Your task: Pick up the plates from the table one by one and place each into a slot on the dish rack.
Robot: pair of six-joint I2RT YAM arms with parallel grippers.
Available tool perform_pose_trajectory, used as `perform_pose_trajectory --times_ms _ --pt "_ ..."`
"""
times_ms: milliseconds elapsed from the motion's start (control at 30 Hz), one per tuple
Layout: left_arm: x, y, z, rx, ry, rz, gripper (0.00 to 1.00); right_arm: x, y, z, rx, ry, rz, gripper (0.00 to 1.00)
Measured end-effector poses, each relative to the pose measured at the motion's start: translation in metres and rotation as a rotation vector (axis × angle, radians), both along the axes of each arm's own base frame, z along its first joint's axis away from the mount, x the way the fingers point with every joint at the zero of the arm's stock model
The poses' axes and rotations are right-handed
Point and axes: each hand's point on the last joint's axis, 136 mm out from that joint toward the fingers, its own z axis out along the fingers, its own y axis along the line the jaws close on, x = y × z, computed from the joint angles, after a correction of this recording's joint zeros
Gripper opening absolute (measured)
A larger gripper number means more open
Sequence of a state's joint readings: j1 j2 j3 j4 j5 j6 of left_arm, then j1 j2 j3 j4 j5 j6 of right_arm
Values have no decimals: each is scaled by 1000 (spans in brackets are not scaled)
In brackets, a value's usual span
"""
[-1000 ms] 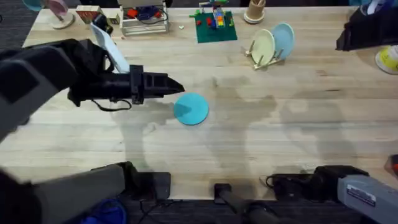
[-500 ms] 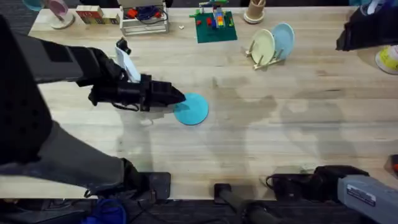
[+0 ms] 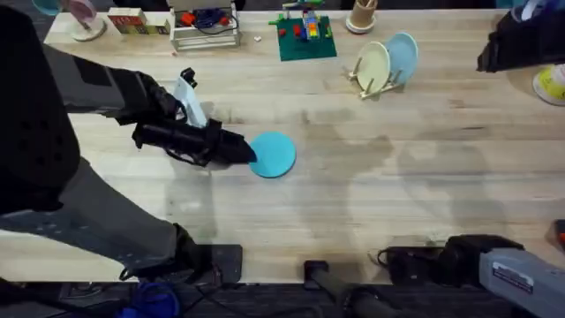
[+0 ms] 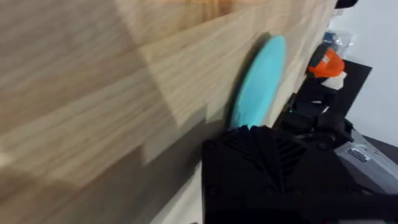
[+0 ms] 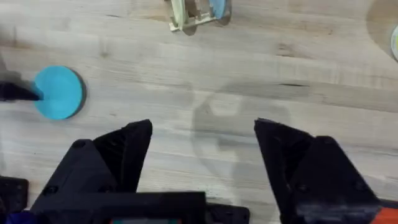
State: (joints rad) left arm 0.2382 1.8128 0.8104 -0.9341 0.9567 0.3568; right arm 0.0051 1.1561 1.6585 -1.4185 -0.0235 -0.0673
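A turquoise plate (image 3: 274,154) lies flat on the table (image 3: 397,185) near its middle, and it also shows edge-on as the same plate (image 4: 258,81) in the left wrist view. My left gripper (image 3: 246,152) is low at the plate's left edge and seems to touch it. The dish rack (image 3: 378,78) stands at the back right, holding a pale yellow plate (image 3: 372,62) and a light blue plate (image 3: 404,53) upright. My right gripper (image 5: 205,155) hangs open and empty above bare table, far from the plate (image 5: 59,92).
Along the back edge stand a white wire-frame stand (image 3: 205,28), a green baseplate with bricks (image 3: 306,37), wooden blocks (image 3: 126,19), a pink disc (image 3: 84,12) and a cup (image 3: 360,16). A black object (image 3: 521,40) sits at the far right.
My left gripper has dropped lower and come toward the near side, reaching the turquoise plate's left edge. The plate and the right arm have not moved.
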Motion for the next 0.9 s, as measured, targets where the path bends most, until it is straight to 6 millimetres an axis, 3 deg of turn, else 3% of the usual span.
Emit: perform_pose_trajectory --times_ms 900 --pt "8 3 -5 22 9 41 43 0 1 0 5 -2 2 991"
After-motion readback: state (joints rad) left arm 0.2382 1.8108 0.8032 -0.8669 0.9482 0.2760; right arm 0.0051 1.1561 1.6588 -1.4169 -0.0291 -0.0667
